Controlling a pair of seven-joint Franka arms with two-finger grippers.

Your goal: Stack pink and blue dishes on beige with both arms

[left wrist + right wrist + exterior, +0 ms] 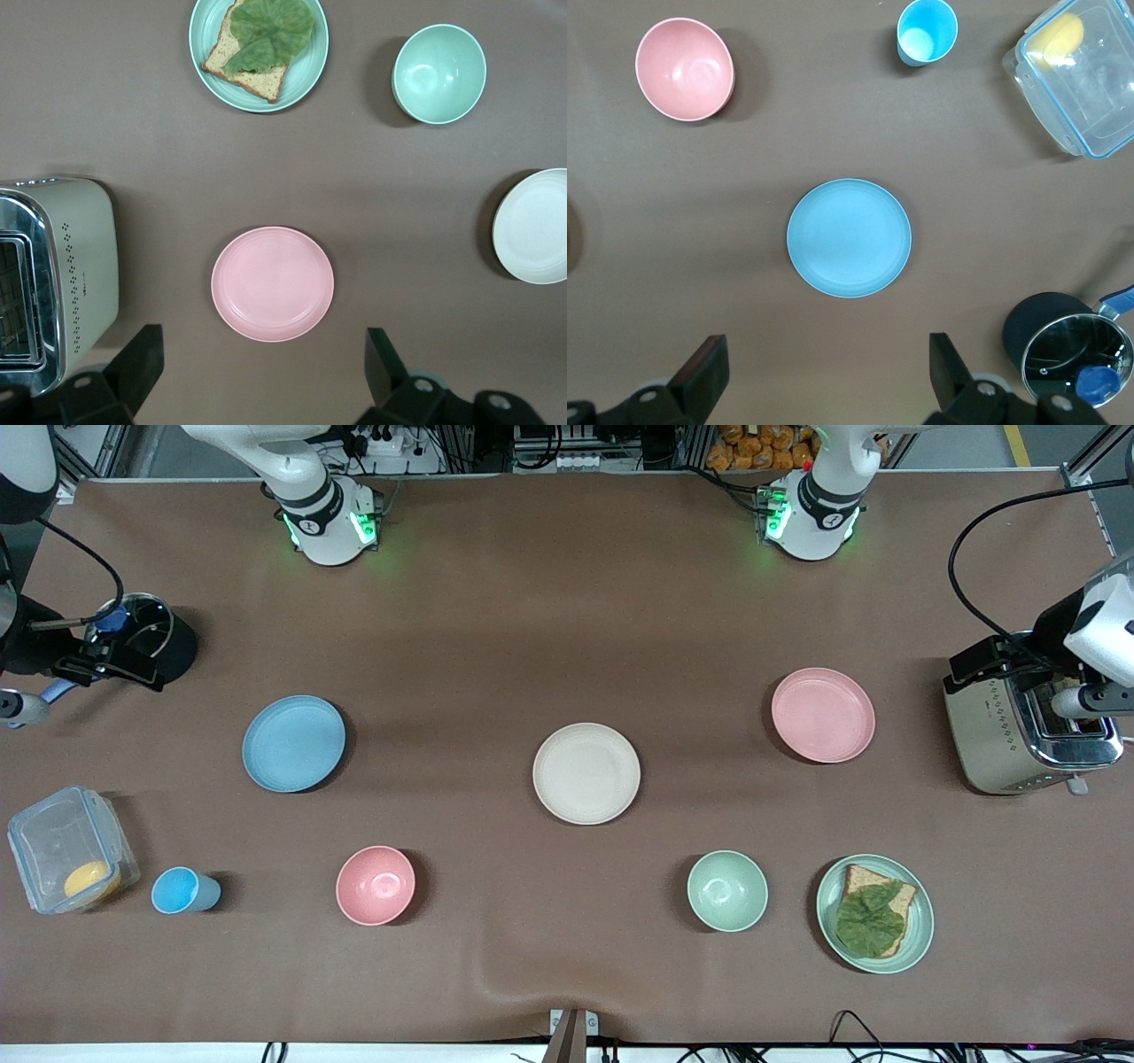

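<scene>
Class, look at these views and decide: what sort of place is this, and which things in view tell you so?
Probably a robotics lab staged as a kitchen table. Two robot arms are bolted along a brown-covered table, and cables run along its edges. Kitchenware is laid out for practice: a toaster, plain plates, bowls and a pot.

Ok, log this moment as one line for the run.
stage: not started | left gripper: open, above pink plate | right gripper: open, above blue plate | beige plate: bare

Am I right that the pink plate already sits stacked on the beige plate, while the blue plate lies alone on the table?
Not quite: the pink plate is not stacked. The front view shows it alone on the table toward the left arm's end, apart from the bare beige plate. The blue plate does lie alone.
</scene>
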